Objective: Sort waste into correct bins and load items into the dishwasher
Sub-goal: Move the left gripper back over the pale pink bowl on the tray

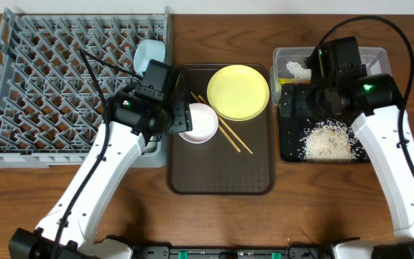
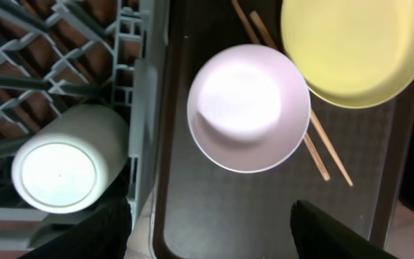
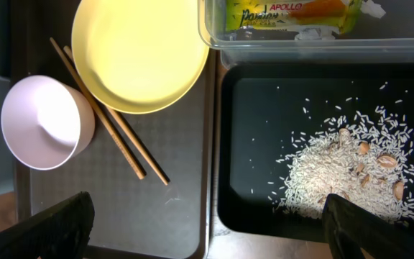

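We are holding our left gripper [image 2: 210, 216] with its jaws spread wide and gripping nothing. It is hovering over the large brown rectangular serving tray [image 1: 221, 173], just beside the round white bowl [image 2: 249, 108]. That bowl is sitting upright on the tray, near the round yellow plate [image 2: 358, 50]. The pair of thin wooden chopsticks [image 2: 322, 151] is lying slantwise, running under the rims of both the bowl and the plate.

The small white cup [image 2: 60, 169] is lying in the large grey plastic dish rack [image 1: 42, 86], against its edge nearest the tray. The light-blue bowl [image 1: 149, 52] is sitting in the rack's far corner.

We are keeping our right gripper [image 3: 207, 208] wide apart and empty too, above the edge where the serving tray is meeting the flat black rectangular tray [image 3: 264, 101]. Loose white rice scraps [image 3: 336, 173] are lying heaped in that black tray. The clear rectangular plastic tub [image 1: 376, 54] is holding the green-and-orange snack wrapper [image 3: 286, 14] and the crumpled white tissue [image 1: 298, 70].
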Tool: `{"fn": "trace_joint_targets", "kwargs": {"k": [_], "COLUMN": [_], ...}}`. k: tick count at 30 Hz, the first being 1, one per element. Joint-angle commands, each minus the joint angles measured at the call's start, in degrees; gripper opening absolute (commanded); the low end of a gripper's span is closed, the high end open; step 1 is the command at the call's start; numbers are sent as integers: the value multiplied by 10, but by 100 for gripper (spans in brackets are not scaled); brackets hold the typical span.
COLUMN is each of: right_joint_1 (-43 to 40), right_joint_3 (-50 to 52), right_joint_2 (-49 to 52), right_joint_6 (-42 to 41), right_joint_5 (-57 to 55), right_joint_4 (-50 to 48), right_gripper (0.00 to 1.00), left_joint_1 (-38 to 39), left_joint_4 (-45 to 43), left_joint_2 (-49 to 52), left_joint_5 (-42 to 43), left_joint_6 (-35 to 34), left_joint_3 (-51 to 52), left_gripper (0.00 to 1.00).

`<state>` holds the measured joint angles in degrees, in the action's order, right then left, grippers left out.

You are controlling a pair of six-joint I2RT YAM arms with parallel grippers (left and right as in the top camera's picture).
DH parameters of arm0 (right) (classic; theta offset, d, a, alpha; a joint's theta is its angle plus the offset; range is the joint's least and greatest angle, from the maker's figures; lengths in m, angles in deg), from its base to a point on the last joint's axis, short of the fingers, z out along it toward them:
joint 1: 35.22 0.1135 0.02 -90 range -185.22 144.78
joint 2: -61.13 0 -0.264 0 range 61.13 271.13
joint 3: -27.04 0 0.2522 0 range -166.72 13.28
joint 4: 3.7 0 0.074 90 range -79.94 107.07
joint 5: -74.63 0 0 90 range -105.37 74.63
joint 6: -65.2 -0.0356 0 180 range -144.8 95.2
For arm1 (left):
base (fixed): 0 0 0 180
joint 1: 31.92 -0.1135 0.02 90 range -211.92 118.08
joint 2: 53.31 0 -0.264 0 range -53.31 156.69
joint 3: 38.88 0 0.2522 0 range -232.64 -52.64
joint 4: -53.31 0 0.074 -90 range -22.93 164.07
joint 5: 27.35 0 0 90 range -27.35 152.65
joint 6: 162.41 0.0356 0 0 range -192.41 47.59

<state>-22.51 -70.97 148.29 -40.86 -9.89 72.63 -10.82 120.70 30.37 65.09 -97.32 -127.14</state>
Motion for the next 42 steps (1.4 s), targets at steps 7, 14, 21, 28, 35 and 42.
{"fn": "trace_joint_targets", "kwargs": {"k": [7,14,21,28,35,42], "right_joint_1": [-3,-3,-3,-3,-3,-3], "right_joint_3": [0,0,0,0,0,0], "right_joint_2": [2,2,2,2,2,2], "right_joint_6": [5,5,5,5,5,5], "right_joint_5": [-5,-5,-5,-5,-5,-5], "right_joint_4": [0,0,0,0,0,0], "right_gripper": [99,99,99,99,99,99], "left_joint_1": [-1,-1,-1,-1,-2,2], "left_joint_4": [6,12,12,16,19,12], "left_joint_2": [17,42,60,78,100,128], "left_joint_5": [-21,-21,-26,-66,-98,-96], "left_joint_6": [-45,-61,-70,-114,-115,-157], "left_joint_3": [4,4,4,4,4,4], "left_gripper": [71,70,69,66,66,63]}}
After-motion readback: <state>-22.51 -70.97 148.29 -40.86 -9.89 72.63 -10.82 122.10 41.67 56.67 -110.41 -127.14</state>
